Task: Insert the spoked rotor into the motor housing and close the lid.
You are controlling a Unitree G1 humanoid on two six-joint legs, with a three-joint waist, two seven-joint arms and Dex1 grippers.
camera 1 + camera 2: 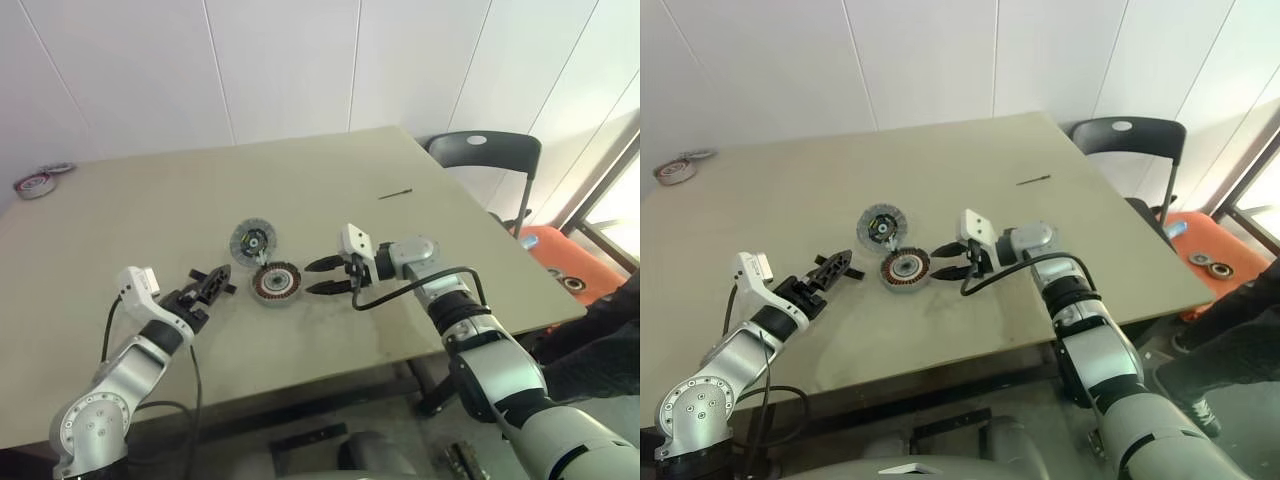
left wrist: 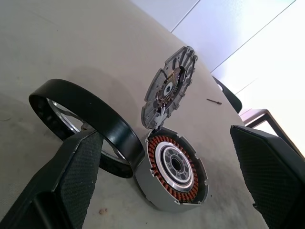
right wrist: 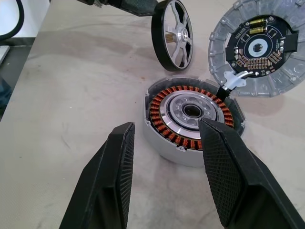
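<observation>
On the table [image 1: 330, 170], near its front middle, you have the housing [image 1: 275, 284] lying flat with its copper windings facing up. Its lid [image 1: 254, 240] stands tilted open just behind it, joined at the rim by what looks like a short white cable, though that link is small and hard to read from the head camera. You can see the lid's inner face with a dark circuit ring in the right wrist view.

Your left gripper [image 1: 212, 283] sits to the left of the housing, fingers spread wide, with the rotor [image 2: 90, 126] at one of them. The rotor stands on edge, dark rim toward the camera and silver spokes inside, its rim just beside the housing wall. From the left wrist view one finger overlaps the rim, but you cannot tell for sure whether that finger actually presses on it.

Your right gripper [image 1: 327, 276] points in from the right, fingers partly apart and holding nothing, their tips close to the housing's near side without touching it.

Farther back on the right lies a small dark screw [image 1: 394, 194]. Two more round parts [image 1: 40, 181] rest at the far left corner.
</observation>
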